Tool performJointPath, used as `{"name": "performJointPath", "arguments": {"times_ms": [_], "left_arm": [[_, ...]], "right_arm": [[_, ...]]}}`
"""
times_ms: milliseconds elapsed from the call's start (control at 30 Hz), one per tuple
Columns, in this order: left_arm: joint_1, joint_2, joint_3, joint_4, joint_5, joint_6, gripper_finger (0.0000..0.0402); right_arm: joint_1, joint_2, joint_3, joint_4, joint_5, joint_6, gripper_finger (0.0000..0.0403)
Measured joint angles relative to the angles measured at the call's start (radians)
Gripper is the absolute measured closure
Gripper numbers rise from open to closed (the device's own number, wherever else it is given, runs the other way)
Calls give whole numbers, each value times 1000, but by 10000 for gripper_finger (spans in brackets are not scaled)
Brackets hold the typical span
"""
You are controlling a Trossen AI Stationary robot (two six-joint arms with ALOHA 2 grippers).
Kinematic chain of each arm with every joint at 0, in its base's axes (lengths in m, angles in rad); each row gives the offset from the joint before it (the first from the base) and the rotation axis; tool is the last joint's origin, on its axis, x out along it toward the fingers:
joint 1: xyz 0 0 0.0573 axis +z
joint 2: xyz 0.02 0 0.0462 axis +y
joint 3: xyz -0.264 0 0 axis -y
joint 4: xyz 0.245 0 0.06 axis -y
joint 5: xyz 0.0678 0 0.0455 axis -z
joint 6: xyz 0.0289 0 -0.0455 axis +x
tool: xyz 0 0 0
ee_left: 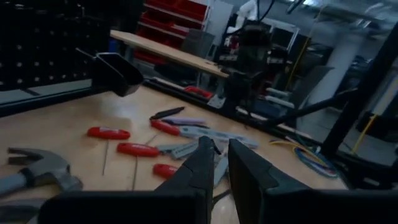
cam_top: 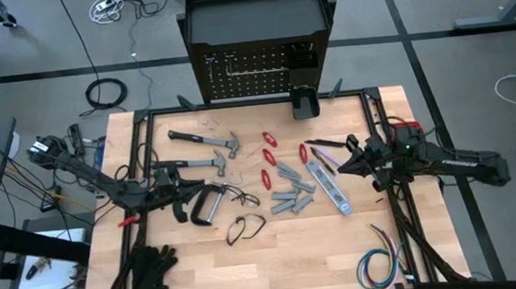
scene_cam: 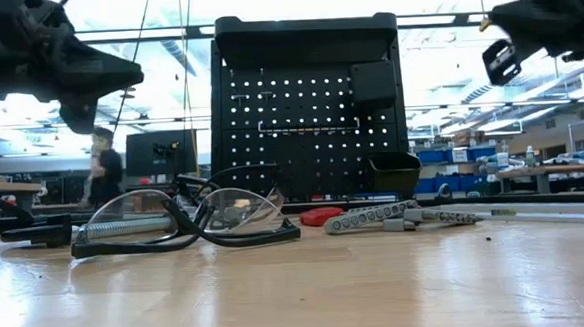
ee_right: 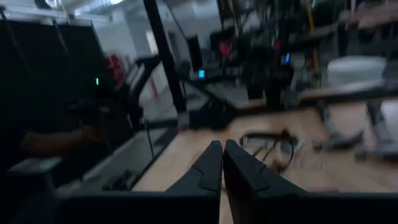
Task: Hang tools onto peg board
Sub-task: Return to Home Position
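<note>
Left gripper point(ee_left: 221, 148) first: its fingers are drawn nearly together with nothing between them. It hangs over the table's left side, just beside the black C-clamp point(cam_top: 205, 206) and the nearer of the two hammers point(cam_top: 195, 164). Right gripper point(ee_right: 222, 148) is pinched closed and empty too, out by the right edge near the silver flat bar point(cam_top: 328, 185). Every tool I can make out lies flat on the table point(cam_top: 295, 262). The peg board point(cam_top: 257, 71) stands upright at the far edge, and its hooks look bare, though from above I would not swear to it.

Trouble, if any, would come on the left. That arm reaches in over the clutter, and if it swings back low it could catch the clamp or a hammer handle. That could drag the tool into the red-handled screwdrivers point(cam_top: 267, 162) or shove something off the edge.

Overhead you cannot judge height. The low view settles it: both grippers hang well above the tools. It also shows the dark loops near the clamp to be safety glasses point(scene_cam: 224, 212), and a person point(scene_cam: 104, 168) far back in the room, whom the overhead view misses entirely.
</note>
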Motion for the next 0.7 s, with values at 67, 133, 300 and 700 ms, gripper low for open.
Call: {"name": "performJointPath", "arguments": {"times_ms": [67, 133, 300, 700], "left_arm": [[-35, -17, 0, -31, -50, 0, 356], [-69, -32, 0, -38, -99, 9, 356], [-159, -51, 0, -33, -216, 51, 362], [-239, -142, 0, -7, 128, 48, 393]], "right_arm": [[-20, -69, 0, -13, 0, 8, 384], [-36, -137, 0, -14, 0, 9, 391], [-69, -175, 0, 50, 5, 23, 398], [-121, -177, 1, 56, 139, 28, 384]]}}
